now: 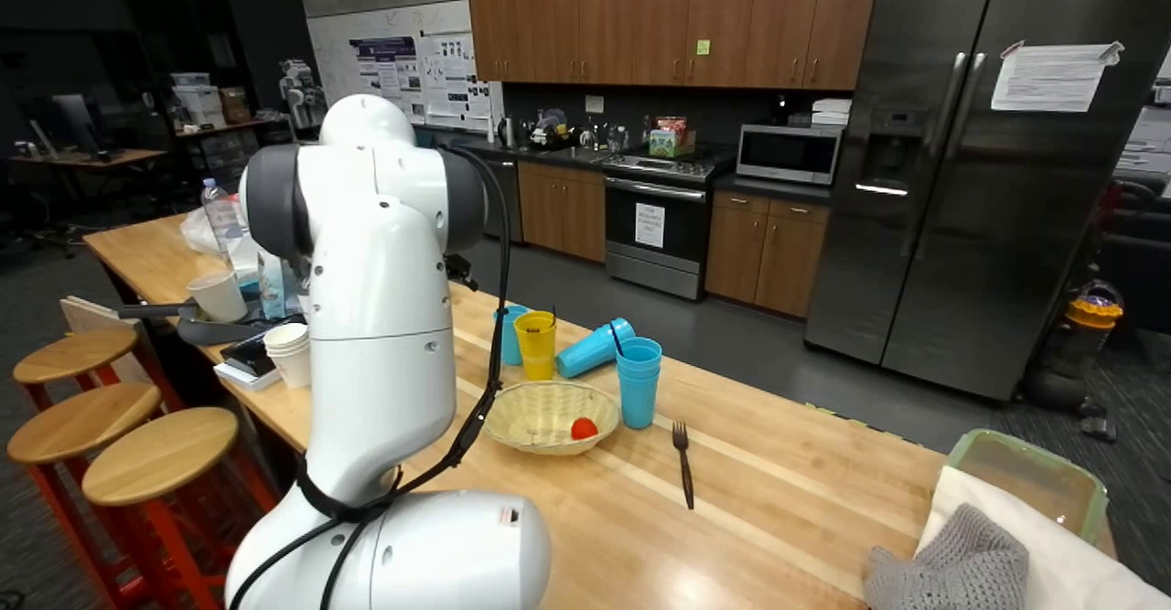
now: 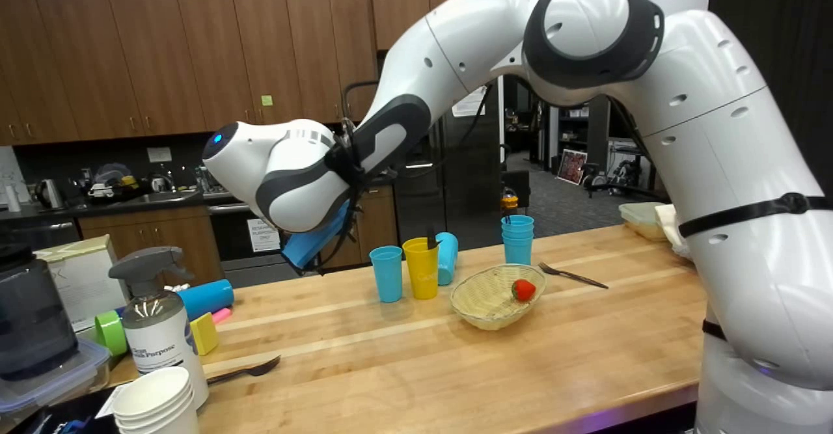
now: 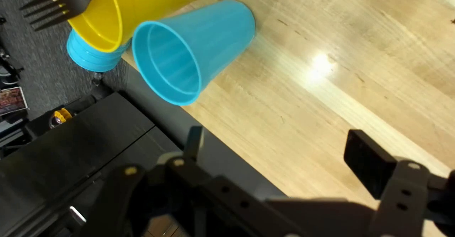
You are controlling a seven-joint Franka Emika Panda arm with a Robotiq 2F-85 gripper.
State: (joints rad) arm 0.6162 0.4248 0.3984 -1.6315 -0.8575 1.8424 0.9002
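Near the blue cup (image 3: 224, 41): there's the gripper (image 3: 275, 148), its two fingers (image 3: 369, 163) spread wide apart!
That cup: upright on the wooden table (image 2: 403, 369), just beside the yellow cup (image 2: 422, 271).
Yellow cup: standing tall, dark fork (image 3: 76, 2) poking out of its mouth.
Cup on its side (image 1: 590, 351): blue, between the yellow cup and the blue stack (image 1: 638, 395).
Basket (image 2: 483, 296): wicker, with a red strawberry (image 2: 522, 290) resting inside!
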